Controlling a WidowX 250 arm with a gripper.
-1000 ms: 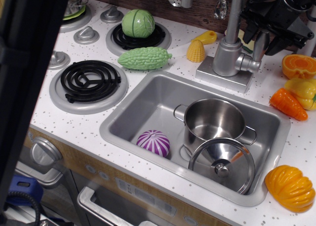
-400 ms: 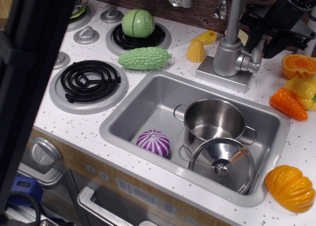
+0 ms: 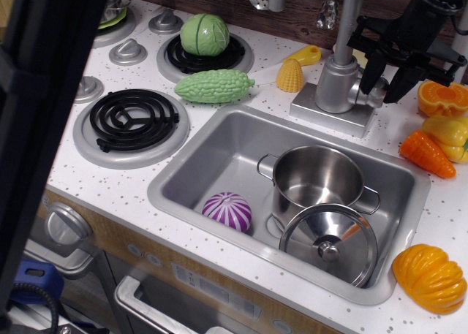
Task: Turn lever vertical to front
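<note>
The silver faucet body (image 3: 338,82) stands on its base plate behind the sink. The lever (image 3: 371,93), a short silver stub, sticks out to the front at the right of it. My black gripper (image 3: 382,91) reaches down from the upper right. It is open, with one dark finger (image 3: 368,69) on the near-left side of the lever and the other finger (image 3: 404,82) to its right. The lever's rounded end shows between them. I cannot tell whether the fingers touch it.
The sink (image 3: 219,140) holds a steel pot (image 3: 318,175), its lid (image 3: 329,239) and a purple ball (image 3: 227,210). An orange half (image 3: 443,96), a carrot (image 3: 425,153) and a yellow pepper (image 3: 452,133) lie right of the faucet. A corn piece (image 3: 291,74) lies to its left.
The gripper has shifted slightly left and lower, and its fingers have spread, coming down on either side of the lever. The lever has turned from upright to point to the front.
</note>
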